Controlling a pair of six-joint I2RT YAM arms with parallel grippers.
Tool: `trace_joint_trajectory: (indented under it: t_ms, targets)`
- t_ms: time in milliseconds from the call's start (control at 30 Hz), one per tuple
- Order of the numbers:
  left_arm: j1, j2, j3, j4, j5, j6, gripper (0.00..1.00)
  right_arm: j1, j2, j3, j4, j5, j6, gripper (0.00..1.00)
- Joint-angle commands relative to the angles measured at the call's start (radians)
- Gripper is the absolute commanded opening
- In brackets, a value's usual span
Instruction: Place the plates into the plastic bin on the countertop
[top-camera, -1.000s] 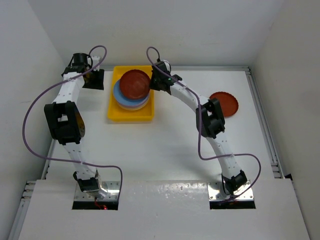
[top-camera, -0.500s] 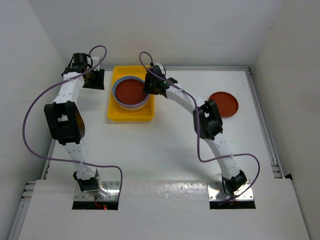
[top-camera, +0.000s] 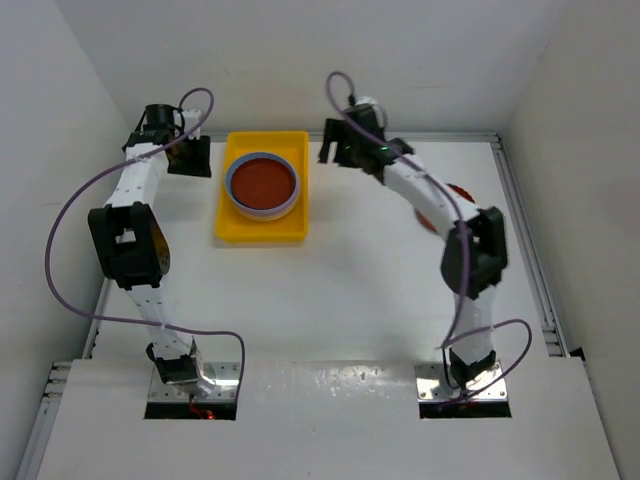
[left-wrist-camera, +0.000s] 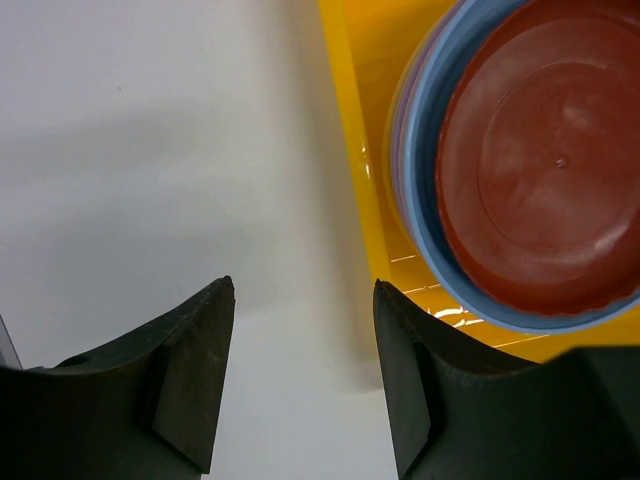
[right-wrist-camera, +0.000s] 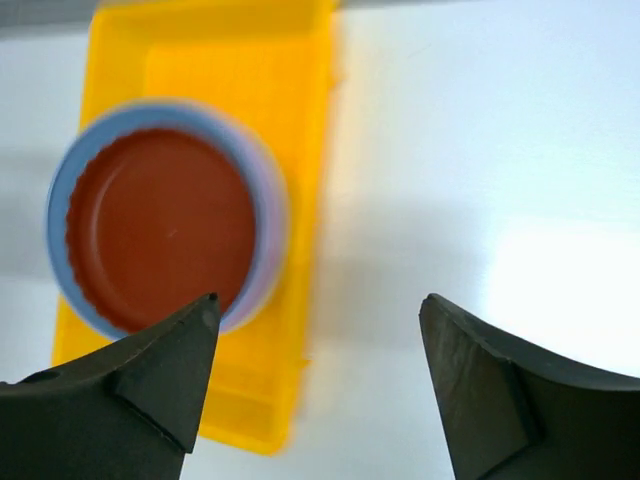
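A matte brown-red plate (top-camera: 264, 182) tops a blue plate (left-wrist-camera: 418, 170) in the yellow bin (top-camera: 228, 228) on the table (top-camera: 330, 290). Left gripper (left-wrist-camera: 302, 300), left of the bin, spread; right gripper (right-wrist-camera: 318, 305), right of it, spread too.

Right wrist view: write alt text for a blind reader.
A brown-red plate tops a blue plate inside the yellow bin at left. The right gripper hangs open and empty above the white countertop beside the bin.

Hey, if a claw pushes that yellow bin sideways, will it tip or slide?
Probably slides: the bin looks low-walled and wide on the smooth table. The nested plates likely add weight and ride along.
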Motion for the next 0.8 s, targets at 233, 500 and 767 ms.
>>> trace_joint_trajectory:
  t_ms: [233, 500, 767]
  targets:
    - [-0.062, -0.025, 0.146, 0.026, 0.07, -0.006, 0.6, -0.569, -0.434, -0.603, -0.133, -0.04, 0.088, 0.39]
    - [-0.071, -0.056, 0.115, 0.026, 0.06, 0.013, 0.6, -0.763, -0.355, -0.755, -0.042, -0.113, 0.117, 0.61]
    - [-0.08, -0.088, 0.064, 0.026, 0.018, 0.031, 0.61, -0.767, -0.241, -0.679, 0.022, -0.073, 0.174, 0.58]
